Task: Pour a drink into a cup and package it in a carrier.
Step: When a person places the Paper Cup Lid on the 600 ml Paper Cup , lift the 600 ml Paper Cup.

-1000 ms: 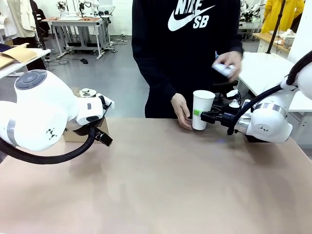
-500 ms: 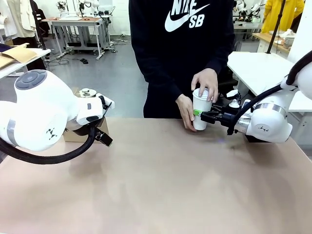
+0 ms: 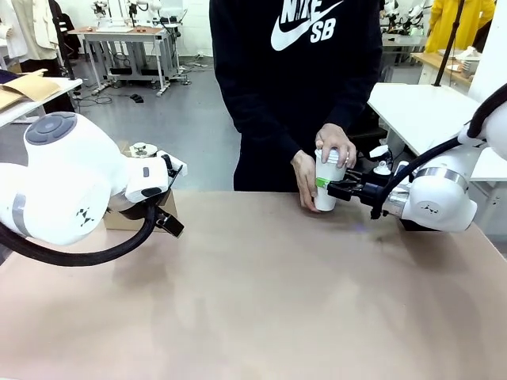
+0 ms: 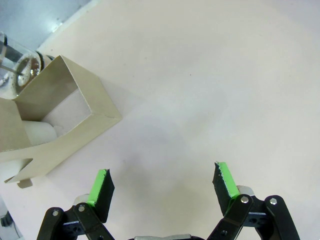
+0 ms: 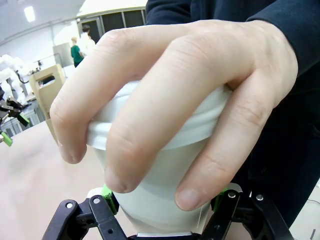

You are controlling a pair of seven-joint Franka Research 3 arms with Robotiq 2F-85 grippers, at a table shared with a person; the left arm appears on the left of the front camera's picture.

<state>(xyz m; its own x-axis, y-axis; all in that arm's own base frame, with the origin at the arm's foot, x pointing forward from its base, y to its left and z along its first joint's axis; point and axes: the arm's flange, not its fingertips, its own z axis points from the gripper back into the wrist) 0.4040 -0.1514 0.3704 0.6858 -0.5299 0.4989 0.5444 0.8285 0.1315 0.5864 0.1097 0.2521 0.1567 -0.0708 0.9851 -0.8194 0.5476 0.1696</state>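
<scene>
White cup w/ lid clamped in right gripper, person's hand atop lid; left gripper spread, empty.

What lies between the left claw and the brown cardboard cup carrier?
Just bare beige tabletop; the left wrist view shows it between the open left claw and the brown cardboard cup carrier.
</scene>
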